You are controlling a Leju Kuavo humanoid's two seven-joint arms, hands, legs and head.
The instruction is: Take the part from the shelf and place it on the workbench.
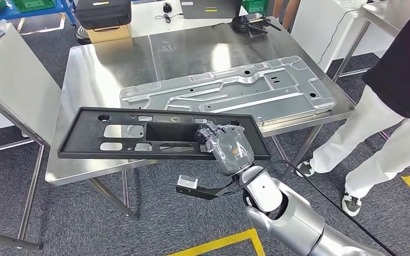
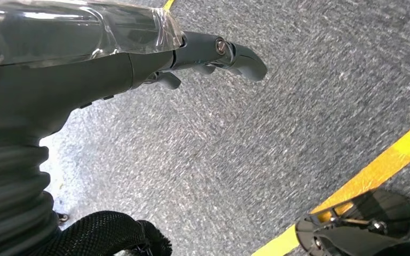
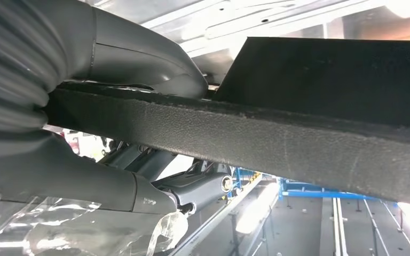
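A long black plastic panel (image 1: 139, 133) with cut-outs and a boxy recess hangs level over the near edge of the steel workbench (image 1: 112, 64). My right hand (image 1: 227, 146) grips its near long edge, right of the recess. In the right wrist view the panel's edge (image 3: 277, 141) runs between the thumb (image 3: 139, 58) and the darker fingers. A large grey stamped metal plate (image 1: 229, 88) lies on the bench just beyond the panel. My left hand (image 2: 139, 58) hangs above grey carpet, fingers loosely extended and holding nothing.
A person (image 1: 395, 96) in white trousers and a dark top stands at the bench's right end. A black case (image 1: 102, 13) on a cardboard box and a laptop sit beyond the far edge, and a black tool sits on the bench's far right corner. A white panel (image 1: 10, 80) stands left. Yellow floor tape (image 1: 229, 242) lies below.
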